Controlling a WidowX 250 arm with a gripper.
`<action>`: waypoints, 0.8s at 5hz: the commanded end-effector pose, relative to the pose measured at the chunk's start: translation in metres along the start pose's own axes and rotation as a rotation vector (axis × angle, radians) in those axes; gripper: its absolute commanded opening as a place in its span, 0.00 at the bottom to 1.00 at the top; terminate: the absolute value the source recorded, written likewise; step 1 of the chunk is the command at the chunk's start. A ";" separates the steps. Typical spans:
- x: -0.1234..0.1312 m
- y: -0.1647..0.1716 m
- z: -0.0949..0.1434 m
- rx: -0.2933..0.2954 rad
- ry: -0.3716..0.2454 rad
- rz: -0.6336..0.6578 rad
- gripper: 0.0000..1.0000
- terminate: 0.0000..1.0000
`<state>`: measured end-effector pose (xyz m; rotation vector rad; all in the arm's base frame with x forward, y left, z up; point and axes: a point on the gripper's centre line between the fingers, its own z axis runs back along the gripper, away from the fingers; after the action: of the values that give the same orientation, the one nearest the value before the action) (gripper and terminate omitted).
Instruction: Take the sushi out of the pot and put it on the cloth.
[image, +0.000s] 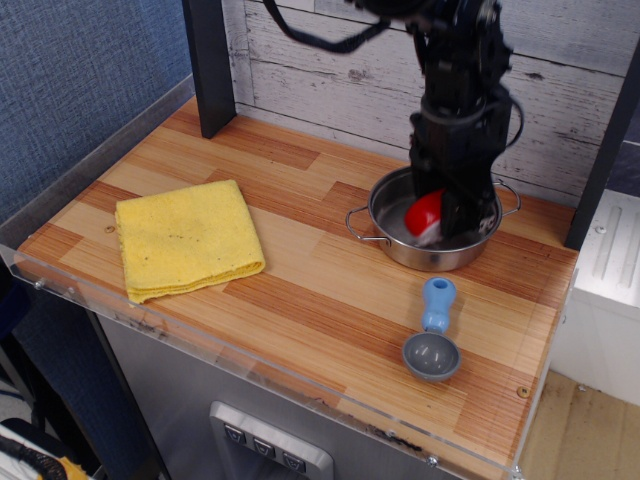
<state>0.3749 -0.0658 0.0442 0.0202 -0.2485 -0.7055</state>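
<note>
Sushi (425, 213) looks light, stiff and glossy-slick, so our end effector (440, 222), seemingly clamped on it, should pinch its sides.

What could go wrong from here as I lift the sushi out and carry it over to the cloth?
1. The gripper hides most of the sushi, so the hold cannot be confirmed; the glossy toy might slip on the lift.
2. The fingers sit low inside the pot, close to its wall; a sideways move before rising could catch the rim and drag the pot.
3. The yellow cloth lies at the left side of the table, so a weak grasp has a long carry to fail over.
</note>
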 end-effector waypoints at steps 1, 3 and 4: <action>0.023 -0.005 0.076 0.080 -0.163 -0.050 0.00 0.00; -0.009 0.006 0.125 0.100 -0.215 -0.032 0.00 0.00; -0.038 0.017 0.136 0.105 -0.212 0.001 0.00 0.00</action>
<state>0.3326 -0.0134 0.1554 0.0190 -0.4386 -0.6908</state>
